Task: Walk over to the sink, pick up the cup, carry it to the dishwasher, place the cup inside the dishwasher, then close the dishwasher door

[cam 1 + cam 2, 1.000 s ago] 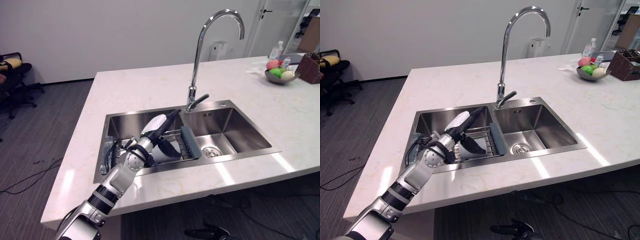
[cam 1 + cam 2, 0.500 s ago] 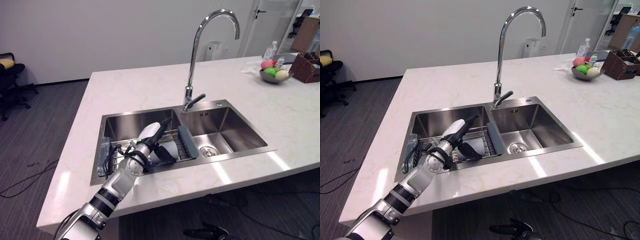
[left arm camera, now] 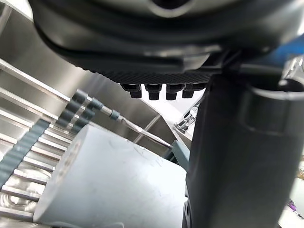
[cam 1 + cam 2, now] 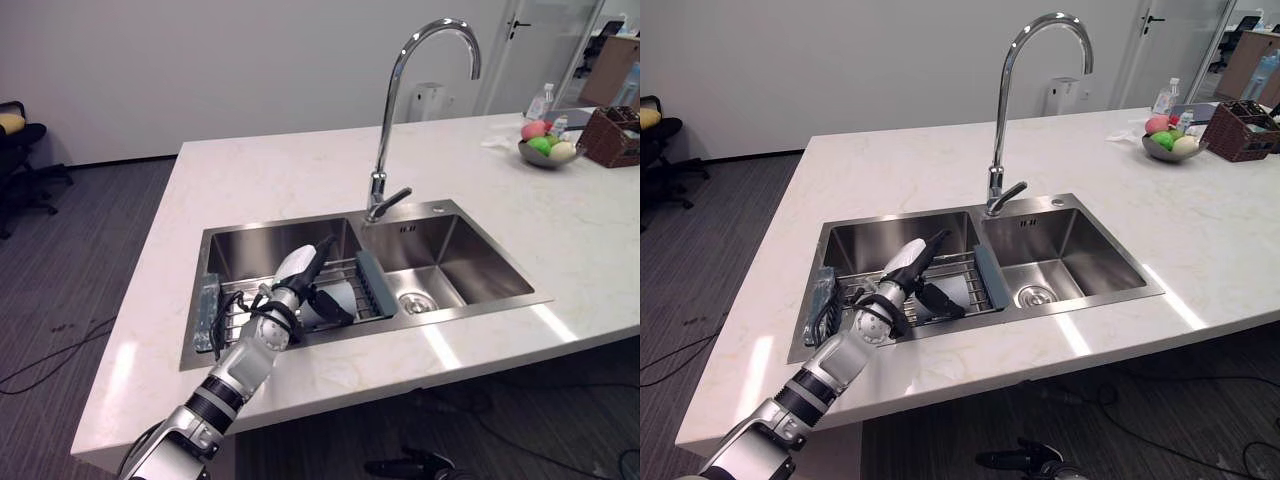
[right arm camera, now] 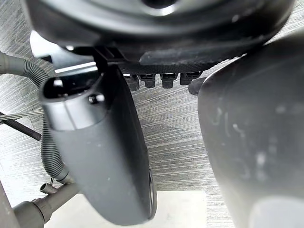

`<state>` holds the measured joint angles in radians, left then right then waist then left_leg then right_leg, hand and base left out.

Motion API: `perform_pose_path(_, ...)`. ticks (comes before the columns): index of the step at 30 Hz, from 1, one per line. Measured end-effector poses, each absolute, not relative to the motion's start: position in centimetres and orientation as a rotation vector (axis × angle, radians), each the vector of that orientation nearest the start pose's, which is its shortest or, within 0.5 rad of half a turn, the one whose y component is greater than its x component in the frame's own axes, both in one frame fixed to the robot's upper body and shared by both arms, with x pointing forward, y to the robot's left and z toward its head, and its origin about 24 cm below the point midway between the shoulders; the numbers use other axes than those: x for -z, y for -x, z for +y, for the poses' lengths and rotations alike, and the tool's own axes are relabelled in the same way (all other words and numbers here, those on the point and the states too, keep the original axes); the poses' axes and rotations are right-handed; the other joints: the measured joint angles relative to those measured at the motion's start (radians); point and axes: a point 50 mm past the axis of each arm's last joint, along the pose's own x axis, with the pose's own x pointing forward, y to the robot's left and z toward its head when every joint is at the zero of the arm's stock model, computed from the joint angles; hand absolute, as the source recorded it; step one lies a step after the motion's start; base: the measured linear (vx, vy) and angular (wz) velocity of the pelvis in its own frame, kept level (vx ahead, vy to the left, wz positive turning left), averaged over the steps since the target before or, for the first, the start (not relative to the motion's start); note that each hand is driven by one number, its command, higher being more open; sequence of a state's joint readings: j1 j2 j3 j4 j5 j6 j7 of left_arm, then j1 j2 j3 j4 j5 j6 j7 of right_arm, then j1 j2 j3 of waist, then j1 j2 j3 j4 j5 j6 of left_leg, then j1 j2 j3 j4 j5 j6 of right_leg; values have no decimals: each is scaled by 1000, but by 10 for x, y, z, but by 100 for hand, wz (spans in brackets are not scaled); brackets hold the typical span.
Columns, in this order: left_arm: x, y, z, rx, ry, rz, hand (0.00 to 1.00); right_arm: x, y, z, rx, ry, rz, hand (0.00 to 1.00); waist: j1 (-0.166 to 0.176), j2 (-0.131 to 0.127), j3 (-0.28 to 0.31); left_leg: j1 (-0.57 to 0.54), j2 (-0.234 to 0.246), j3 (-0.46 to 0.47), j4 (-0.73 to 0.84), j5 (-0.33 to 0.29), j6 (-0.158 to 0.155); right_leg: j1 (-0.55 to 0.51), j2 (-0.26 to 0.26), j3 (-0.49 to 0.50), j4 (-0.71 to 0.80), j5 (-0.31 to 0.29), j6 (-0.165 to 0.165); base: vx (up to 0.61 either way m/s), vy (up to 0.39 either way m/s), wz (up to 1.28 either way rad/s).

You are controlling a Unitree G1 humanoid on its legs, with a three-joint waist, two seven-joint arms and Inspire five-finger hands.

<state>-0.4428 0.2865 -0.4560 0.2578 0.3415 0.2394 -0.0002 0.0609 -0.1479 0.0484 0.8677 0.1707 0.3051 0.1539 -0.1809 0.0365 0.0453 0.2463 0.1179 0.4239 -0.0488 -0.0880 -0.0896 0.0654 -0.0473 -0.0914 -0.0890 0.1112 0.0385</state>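
one left hand (image 4: pixel 291 284), fingers and thumb spread apart, hovers over the cup (image 3: pixel 118 190) on the sink rack (image 4: pixel 238 301)

No writing can be read; a dark mark (image 4: pixel 408 229) on the back wall of the sink (image 4: pixel 470 255), twelve o'clock from the drain (image 4: pixel 421 303), is too small.

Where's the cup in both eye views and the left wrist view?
Left eye view: cup on the wire rack in the left basin, by the left hand.
Right eye view: cup in the same spot.
Left wrist view: pale cylinder on its side.
Shared landmark: the wire rack.
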Motion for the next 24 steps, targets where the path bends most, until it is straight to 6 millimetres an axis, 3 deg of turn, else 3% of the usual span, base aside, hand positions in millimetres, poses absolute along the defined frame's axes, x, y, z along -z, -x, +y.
perform_pose_path(14, -54, -327, 112, 357, -673, 200, 100, 152, -116, -187, -47, -118, 1257, 100, -1, 1, 3, -1, 0, 0, 0, -1, -1, -1, 2, -1, -2, 0, 1, -22, -16, 0)
perform_pose_path(24, -56, -329, 113, 348, -652, 201, 100, 151, -117, -188, -49, -116, 1265, 100, -1, 4, 13, 0, 1, 0, 3, -2, -3, -1, 5, -1, -2, 0, 1, 0, 0, 0)
